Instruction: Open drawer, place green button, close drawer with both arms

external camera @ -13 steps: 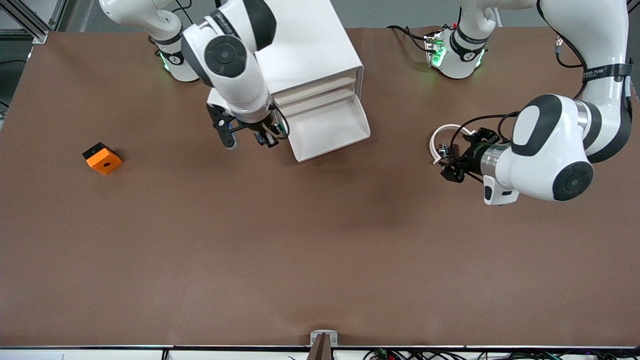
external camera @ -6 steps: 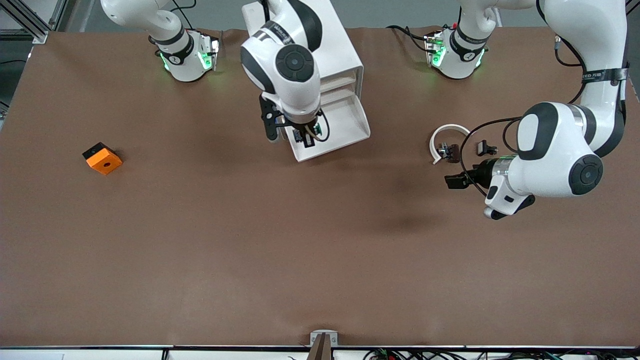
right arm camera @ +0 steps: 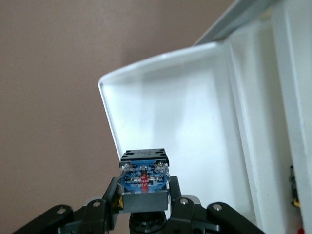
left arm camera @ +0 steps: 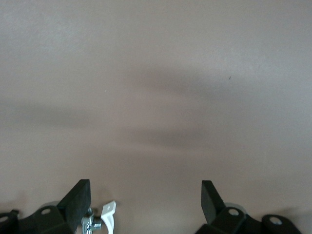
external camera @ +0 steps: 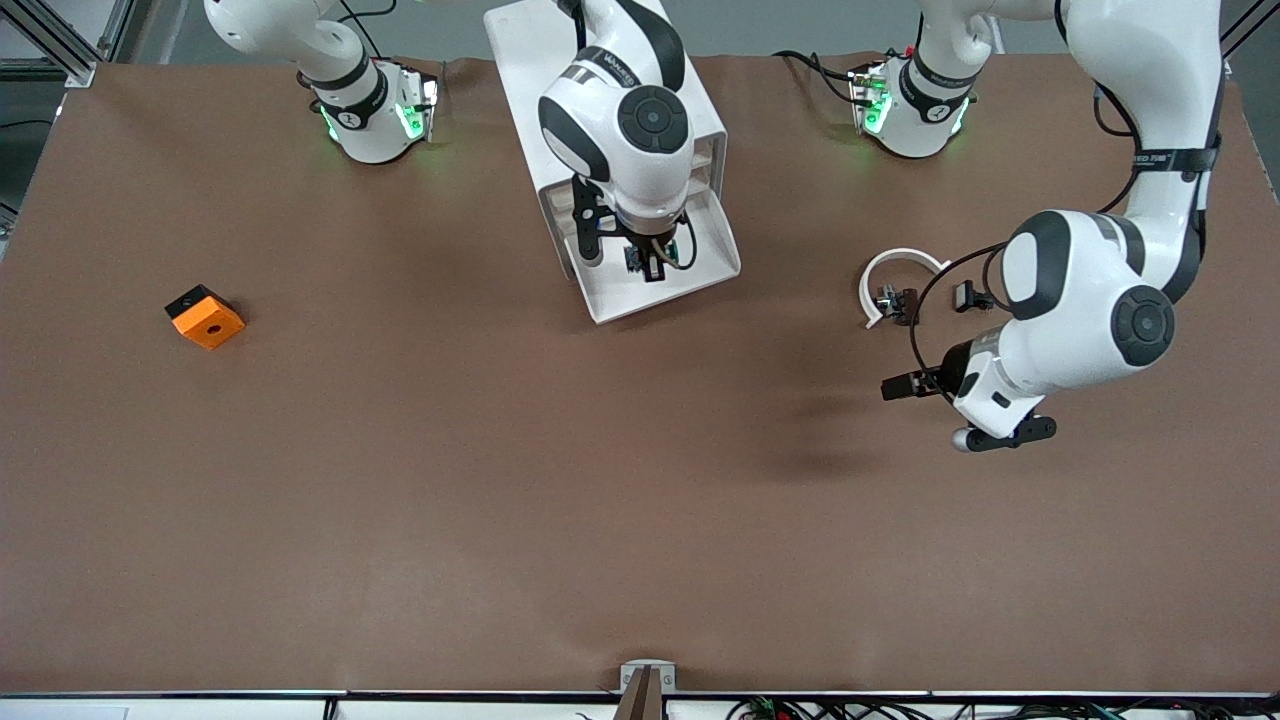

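The drawer (external camera: 712, 262), lowest of the stack in the white cabinet (external camera: 560, 60), is pulled open. Its white tray also shows in the right wrist view (right arm camera: 195, 107). My right gripper (external camera: 650, 262) hangs over the open tray, shut on the button (right arm camera: 144, 176), whose blue base faces the camera (right arm camera: 144, 195). In the front view the button (external camera: 648, 264) is a small dark part between the fingers. My left gripper (external camera: 905, 385) is open and empty over bare brown table (left arm camera: 146, 207), toward the left arm's end.
A white arc (external camera: 885, 272) with small black clips (external camera: 900, 300) lies beside the left arm, and its tip shows in the left wrist view (left arm camera: 109, 217). An orange-and-black block (external camera: 205, 316) sits toward the right arm's end.
My right gripper has carried the button from beside the cabinet to over the open drawer. My left gripper has drawn away from the white arc toward the front camera.
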Tool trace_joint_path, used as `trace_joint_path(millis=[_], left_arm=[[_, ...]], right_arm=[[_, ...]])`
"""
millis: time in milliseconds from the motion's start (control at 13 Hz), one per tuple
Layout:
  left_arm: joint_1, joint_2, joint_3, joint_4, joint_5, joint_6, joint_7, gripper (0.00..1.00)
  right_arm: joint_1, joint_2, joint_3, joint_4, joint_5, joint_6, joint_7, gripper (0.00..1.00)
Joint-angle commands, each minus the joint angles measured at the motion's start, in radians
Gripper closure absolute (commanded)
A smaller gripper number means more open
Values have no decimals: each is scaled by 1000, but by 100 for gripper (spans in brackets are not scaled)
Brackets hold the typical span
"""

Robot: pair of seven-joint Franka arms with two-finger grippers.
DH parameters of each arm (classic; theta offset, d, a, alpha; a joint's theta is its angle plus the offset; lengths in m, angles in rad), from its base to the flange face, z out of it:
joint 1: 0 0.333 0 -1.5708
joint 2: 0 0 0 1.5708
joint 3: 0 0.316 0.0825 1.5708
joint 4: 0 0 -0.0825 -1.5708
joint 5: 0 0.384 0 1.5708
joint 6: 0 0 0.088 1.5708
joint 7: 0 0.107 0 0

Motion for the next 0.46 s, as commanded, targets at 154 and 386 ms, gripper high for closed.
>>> trace_joint_path(millis=[154, 386], left_arm=[[-30, -57, 21, -91, 56, 142, -119, 0], [-62, -52, 7, -91, 145, 143, -292, 0]], right_arm=[[57, 69, -12, 31, 15, 30, 63, 100], [76, 103, -12, 33, 11, 46, 97, 100]])
